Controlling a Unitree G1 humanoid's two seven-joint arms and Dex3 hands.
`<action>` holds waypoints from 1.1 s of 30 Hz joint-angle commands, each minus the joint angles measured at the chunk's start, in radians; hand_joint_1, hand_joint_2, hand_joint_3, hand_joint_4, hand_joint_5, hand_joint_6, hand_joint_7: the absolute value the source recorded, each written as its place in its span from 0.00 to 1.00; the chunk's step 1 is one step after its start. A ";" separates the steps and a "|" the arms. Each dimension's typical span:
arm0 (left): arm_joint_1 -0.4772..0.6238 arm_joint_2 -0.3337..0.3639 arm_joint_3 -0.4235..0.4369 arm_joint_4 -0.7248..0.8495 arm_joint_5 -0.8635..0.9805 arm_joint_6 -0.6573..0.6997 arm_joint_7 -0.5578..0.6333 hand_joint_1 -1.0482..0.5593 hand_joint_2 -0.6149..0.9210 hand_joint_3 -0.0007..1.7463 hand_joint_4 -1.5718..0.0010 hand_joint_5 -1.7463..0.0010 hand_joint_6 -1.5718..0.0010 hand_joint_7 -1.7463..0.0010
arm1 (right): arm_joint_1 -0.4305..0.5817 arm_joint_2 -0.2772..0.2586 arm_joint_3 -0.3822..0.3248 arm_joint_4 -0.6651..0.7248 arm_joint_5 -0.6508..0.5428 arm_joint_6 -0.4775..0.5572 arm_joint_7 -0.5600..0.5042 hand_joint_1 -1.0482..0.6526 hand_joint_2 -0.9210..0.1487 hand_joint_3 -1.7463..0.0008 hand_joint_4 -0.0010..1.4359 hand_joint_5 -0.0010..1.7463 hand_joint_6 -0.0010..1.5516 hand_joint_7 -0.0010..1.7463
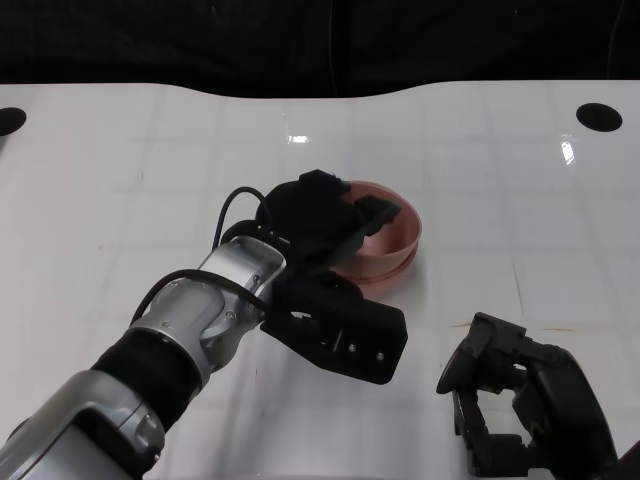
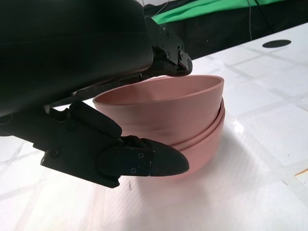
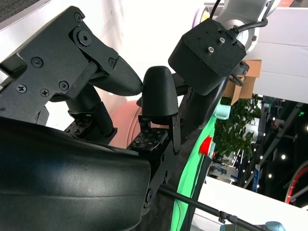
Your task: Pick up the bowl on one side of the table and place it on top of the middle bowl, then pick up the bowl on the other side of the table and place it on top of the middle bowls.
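Three bowls [image 1: 385, 245] stacked; left hand [image 1: 325, 225] letting go.

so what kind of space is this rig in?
Probably a robotics lab or demo hall, not a home. The glossy white table has round black holes near its corners, a green backdrop sheet hangs behind it, and the right wrist view shows another robot arm's silver joint.

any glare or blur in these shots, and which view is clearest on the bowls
Head view: ceiling-light glare spots on the glossy white table, otherwise sharp. Left wrist view: clearest on the stacked pink bowls, though the left robot hand looms dark and soft up close. Right wrist view: the right robot hand fills the frame, with bright background lights.
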 commanded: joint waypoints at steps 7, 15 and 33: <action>0.055 0.068 0.038 -0.153 -0.023 -0.002 0.004 0.17 1.00 0.26 0.98 0.98 0.94 0.99 | -0.003 -0.010 -0.014 0.004 0.016 -0.013 0.010 0.53 0.51 0.23 0.61 1.00 0.52 0.89; 0.187 0.168 0.115 -0.375 -0.063 -0.064 0.035 0.20 1.00 0.22 0.94 0.95 0.89 0.97 | -0.001 -0.006 -0.011 0.012 0.018 -0.018 0.012 0.52 0.51 0.23 0.62 1.00 0.52 0.89; 0.706 0.264 0.481 -0.898 -0.446 -0.193 -0.011 0.41 1.00 0.18 0.79 0.76 0.67 0.93 | 0.012 -0.002 -0.002 -0.021 0.022 0.012 0.019 0.53 0.52 0.21 0.63 1.00 0.52 0.89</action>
